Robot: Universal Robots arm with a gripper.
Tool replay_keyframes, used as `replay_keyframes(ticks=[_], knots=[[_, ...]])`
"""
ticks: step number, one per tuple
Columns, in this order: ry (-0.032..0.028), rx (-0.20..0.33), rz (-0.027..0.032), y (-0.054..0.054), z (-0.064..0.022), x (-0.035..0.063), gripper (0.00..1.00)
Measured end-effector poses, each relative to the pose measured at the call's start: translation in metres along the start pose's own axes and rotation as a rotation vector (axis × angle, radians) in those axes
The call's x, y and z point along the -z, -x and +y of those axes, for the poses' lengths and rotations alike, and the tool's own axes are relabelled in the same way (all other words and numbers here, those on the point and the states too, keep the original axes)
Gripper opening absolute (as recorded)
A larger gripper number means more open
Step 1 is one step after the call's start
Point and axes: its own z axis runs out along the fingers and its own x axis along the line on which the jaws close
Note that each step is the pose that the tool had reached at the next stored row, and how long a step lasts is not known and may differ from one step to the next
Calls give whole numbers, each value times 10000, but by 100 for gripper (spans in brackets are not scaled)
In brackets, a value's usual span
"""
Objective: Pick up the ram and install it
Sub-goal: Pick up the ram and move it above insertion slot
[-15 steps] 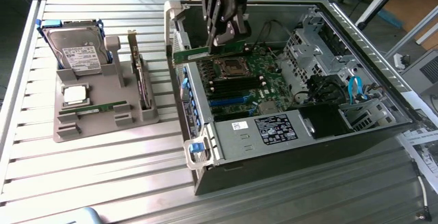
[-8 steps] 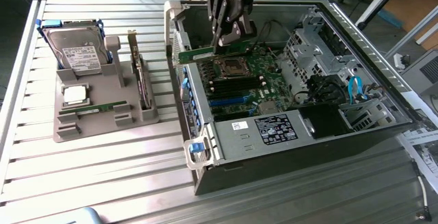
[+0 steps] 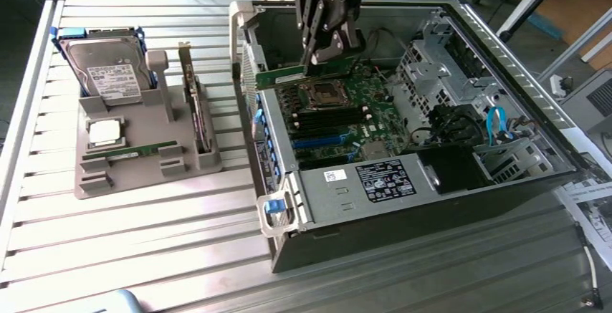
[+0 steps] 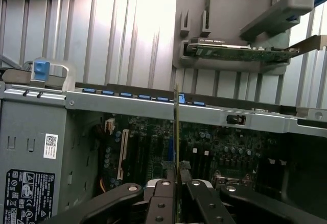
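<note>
My gripper (image 3: pixel 328 56) hangs over the open computer case (image 3: pixel 535 184), shut on the ram (image 3: pixel 287 76), a slim green stick held level above the motherboard (image 3: pixel 368 91) near the CPU socket (image 3: pixel 322 92). The black and blue memory slots (image 3: pixel 330 125) lie just below and nearer the case's front. In the wrist view the ram (image 4: pixel 177 127) appears edge-on as a thin upright strip rising from between my gripper's (image 4: pixel 177 172) closed fingers, over the motherboard (image 4: pixel 219 147). A second ram stick (image 3: pixel 129 153) lies in the grey holder (image 3: pixel 143 177) at the exterior view's left.
The grey holder also carries a hard drive (image 3: pixel 110 69), a square silver CPU chip (image 3: pixel 105 132) and an upright expansion card (image 3: pixel 196 112). Case walls, a drive cage (image 3: pixel 435 62) and cables (image 3: pixel 492 123) ring the motherboard. A blue-tabbed latch (image 3: pixel 274 211) sticks out at the case's front corner.
</note>
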Motion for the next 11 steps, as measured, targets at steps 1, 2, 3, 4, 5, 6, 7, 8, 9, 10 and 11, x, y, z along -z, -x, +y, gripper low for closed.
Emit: replay_keyframes(ticks=[1,2,3,4,5,6,7,8,9,10,11], knots=[[0,0,0,-1,-9,-1,14],[0,0,0,-2,-17,-2,14],[0,0,-1,-3,-27,-3,14],[0,0,0,-5,-37,-4,14],[0,-1,0,-6,-47,-5,14],[0,-1,0,-7,-57,-6,14],[0,-1,0,-8,-64,-7,14],[-1,-1,-1,-9,-73,-8,14],[0,-1,0,-10,-83,-8,14],[0,-1,0,-12,-92,-10,14],[0,-1,0,-12,-99,-11,14]])
